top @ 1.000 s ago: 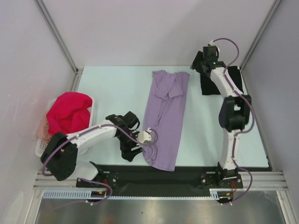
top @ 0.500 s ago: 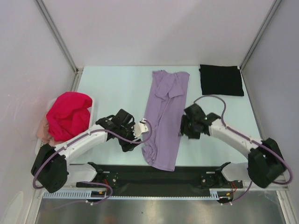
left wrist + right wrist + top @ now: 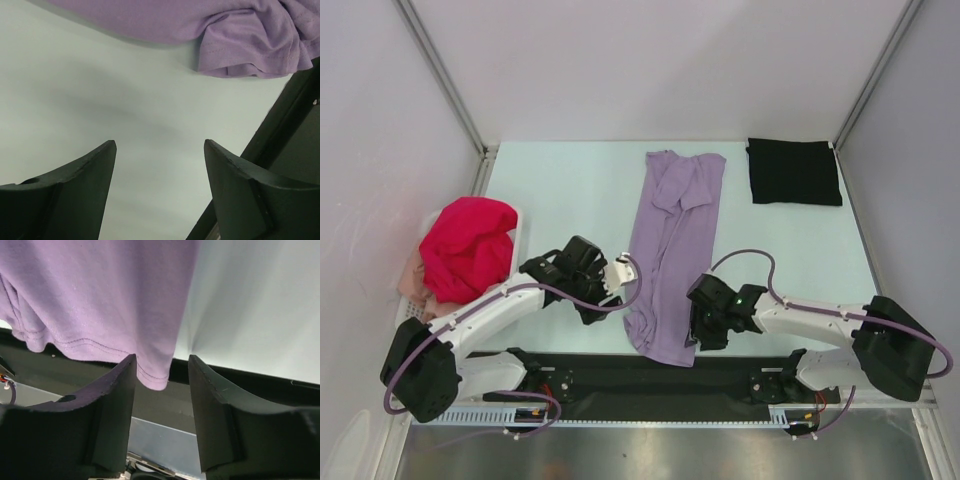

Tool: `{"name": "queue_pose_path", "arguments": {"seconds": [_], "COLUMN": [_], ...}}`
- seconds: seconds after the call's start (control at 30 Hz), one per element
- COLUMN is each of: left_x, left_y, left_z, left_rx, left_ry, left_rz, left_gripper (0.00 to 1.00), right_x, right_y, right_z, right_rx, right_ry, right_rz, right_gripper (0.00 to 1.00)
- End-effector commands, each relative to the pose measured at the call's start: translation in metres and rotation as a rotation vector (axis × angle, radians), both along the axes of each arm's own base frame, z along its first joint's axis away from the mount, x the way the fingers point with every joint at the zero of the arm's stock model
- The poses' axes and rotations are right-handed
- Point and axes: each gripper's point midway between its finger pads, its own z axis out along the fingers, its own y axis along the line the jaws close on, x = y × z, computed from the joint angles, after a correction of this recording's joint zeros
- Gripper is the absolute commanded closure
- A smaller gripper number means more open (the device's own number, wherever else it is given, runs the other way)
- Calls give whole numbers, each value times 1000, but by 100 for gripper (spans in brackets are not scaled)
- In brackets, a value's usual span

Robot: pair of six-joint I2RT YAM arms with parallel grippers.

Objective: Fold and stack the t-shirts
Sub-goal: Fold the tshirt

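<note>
The lavender t-shirt [image 3: 672,250] lies as a long strip down the middle of the table, its near hem over the black strip. My left gripper [image 3: 601,304] is open and empty just left of the shirt's near left corner [image 3: 250,50]. It is low over bare table. My right gripper [image 3: 701,334] is open at the shirt's near right corner [image 3: 157,375], which shows between the fingers without being held. The black t-shirt [image 3: 793,170] lies folded square at the back right. The magenta-red t-shirt [image 3: 468,245] is heaped over the pale peach-pink t-shirt [image 3: 411,276] at the left.
A white plastic basket [image 3: 409,316] at the left table edge holds the magenta and peach shirts. A black strip [image 3: 620,368] runs along the near edge at the arm bases. Grey walls close in the left, back and right sides.
My right arm swung from the back right by the black shirt down to the lavender shirt's near right corner. My left gripper drew back a little from the near hem.
</note>
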Motion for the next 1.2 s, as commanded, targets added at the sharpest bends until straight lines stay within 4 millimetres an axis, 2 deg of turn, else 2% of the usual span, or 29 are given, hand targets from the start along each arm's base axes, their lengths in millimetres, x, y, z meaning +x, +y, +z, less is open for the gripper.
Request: {"name": "queue_pose_path", "arguments": {"seconds": [0.0,0.03,0.07,0.13,0.2,0.23,0.37,0.47,0.5,0.53,0.63,0.7,0.73,0.8,0.83,0.87,0.97,1.0,1.03,1.07,1.17], "left_x": [6,6,6,5,1,0,-14,-20,-27,-34,-46,-51,-59,-52,-57,-50,-44,-41,-39,-37,-48], "left_y": [0,0,0,-1,-1,1,18,28,34,35,35,22,11,-11,-26,-41,-71,-76,-79,-85,-87], "left_z": [8,9,9,10,11,12,21,33,39,42,52,58,57,55,52,47,28,23,10,7,-17], "left_rx": [-25,-26,-30,-36,-37,-34,21,56,85,85,92,86,88,74,66,69,46,49,69,70,73], "left_ry": [-41,-42,-42,-39,-30,-30,-45,-56,-26,-2,-9,-103,-157,-347,-412,-512,-582,-596,-576,-605,-543], "left_rz": [33,34,33,32,22,18,-60,-82,-98,-123,-232,-413,-538,-741,-848,-954,-1095,-1111,-1140,-1183,-1287], "left_gripper": [24,23,24,23,24,24,24,24,21,18,22,31,33,31,29,25,23,23,23,23,25], "right_x": [4,4,4,3,0,1,0,4,5,3,8,12,13,12,9,7,1,0,1,-1,-2], "right_y": [16,15,14,9,-8,-17,-49,-58,-65,-62,-59,-60,-60,-60,-62,-64,-69,-69,-62,-60,-51], "right_z": [2,-1,-5,-11,-21,-18,-11,-2,-7,-6,-2,1,3,4,5,4,3,1,3,-2,-6], "right_rx": [54,46,40,26,-13,-31,-61,2,-1,37,99,106,111,115,111,103,94,100,140,150,191], "right_ry": [-6,-3,0,8,24,1,-47,-75,-73,-65,-86,-99,-99,-102,-91,-89,-87,-88,-92,-81,-38], "right_rz": [-3,1,4,1,-28,-45,-107,-155,-182,-174,-176,-177,-173,-138,-129,-116,-106,-101,-90,-82,-74], "right_gripper": [55,61,70,80,97,100,100,100,100,100,100,94,77,61,55,54,53,53,53,53,54]}}
